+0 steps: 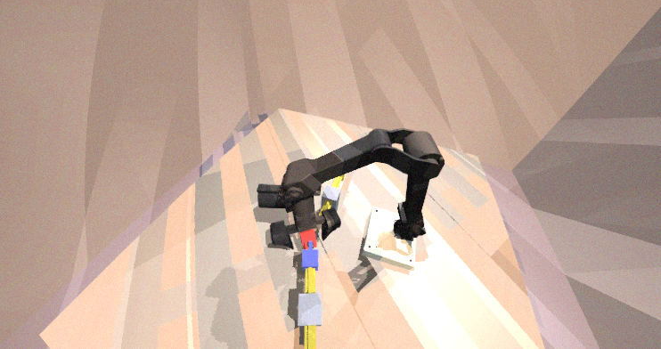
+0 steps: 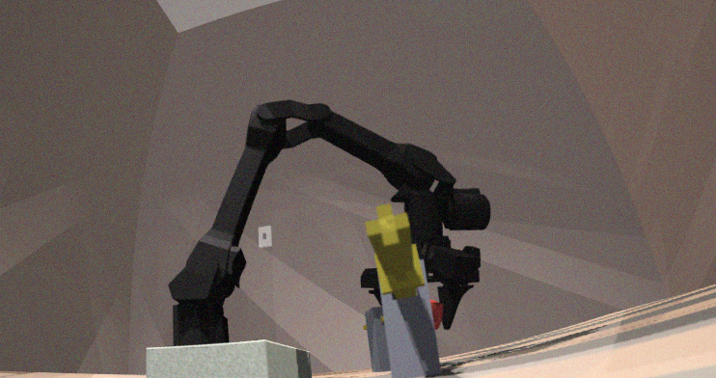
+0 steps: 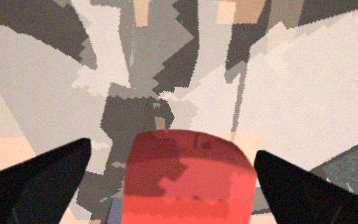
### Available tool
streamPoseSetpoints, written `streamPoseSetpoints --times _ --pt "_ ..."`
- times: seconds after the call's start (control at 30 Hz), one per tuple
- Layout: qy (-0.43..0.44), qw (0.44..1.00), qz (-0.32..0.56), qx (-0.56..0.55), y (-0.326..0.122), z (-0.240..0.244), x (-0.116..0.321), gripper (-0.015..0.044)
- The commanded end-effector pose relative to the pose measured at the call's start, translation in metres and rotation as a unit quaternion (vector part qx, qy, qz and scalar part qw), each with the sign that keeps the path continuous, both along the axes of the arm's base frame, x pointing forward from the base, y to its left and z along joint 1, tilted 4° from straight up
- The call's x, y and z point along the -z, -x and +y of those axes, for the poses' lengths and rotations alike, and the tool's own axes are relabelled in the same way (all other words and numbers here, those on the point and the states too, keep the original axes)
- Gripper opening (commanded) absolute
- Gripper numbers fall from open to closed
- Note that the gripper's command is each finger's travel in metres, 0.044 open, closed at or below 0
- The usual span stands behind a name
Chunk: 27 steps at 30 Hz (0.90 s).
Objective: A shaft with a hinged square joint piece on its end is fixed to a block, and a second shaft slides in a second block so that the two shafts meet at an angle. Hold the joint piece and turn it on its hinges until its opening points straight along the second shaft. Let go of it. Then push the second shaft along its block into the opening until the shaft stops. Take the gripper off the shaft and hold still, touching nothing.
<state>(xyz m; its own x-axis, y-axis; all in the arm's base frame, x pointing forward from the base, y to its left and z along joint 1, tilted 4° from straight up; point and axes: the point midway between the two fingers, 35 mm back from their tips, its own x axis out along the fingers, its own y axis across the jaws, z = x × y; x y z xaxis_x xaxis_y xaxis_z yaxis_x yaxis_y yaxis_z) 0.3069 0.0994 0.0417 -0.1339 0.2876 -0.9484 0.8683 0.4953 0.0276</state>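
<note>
My gripper (image 1: 305,243) (image 2: 413,315) (image 3: 175,152) is open and empty, pointing down with one finger on each side of the red joint piece (image 1: 307,239) (image 2: 436,314) (image 3: 190,175). The red piece fills the lower middle of the wrist view, with a gap to the left fingertip and the right fingertip close beside it. It is hinged to a blue part (image 1: 310,259) on the yellow first shaft (image 1: 309,280), held by a grey block (image 1: 309,309). The yellow second shaft (image 1: 326,206) (image 2: 388,228) runs through its own block (image 1: 330,191) (image 2: 408,333). Where the joint's opening points is hidden.
The arm's pale base plate (image 1: 388,256) (image 2: 205,360) stands to the right in the top view, and its corner shows at the wrist view's right edge. The second shaft and its block stand beyond the gripper in the top view, close to the right finger's side.
</note>
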Motion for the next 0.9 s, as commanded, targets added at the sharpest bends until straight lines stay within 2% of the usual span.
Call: streamPoseSetpoints --times 0.0,0.1,0.17,0.87 --pt "0.0 1.0 0.006 0.003 0.0027 0.002 0.0085 0.044" --pt "0.0 1.0 0.006 0.003 0.0031 0.0026 0.0106 0.044" --pt "0.0 1.0 0.006 0.003 0.0031 0.0026 0.0106 0.0387" --pt "0.0 1.0 0.006 0.003 0.0031 0.0026 0.0106 0.0247"
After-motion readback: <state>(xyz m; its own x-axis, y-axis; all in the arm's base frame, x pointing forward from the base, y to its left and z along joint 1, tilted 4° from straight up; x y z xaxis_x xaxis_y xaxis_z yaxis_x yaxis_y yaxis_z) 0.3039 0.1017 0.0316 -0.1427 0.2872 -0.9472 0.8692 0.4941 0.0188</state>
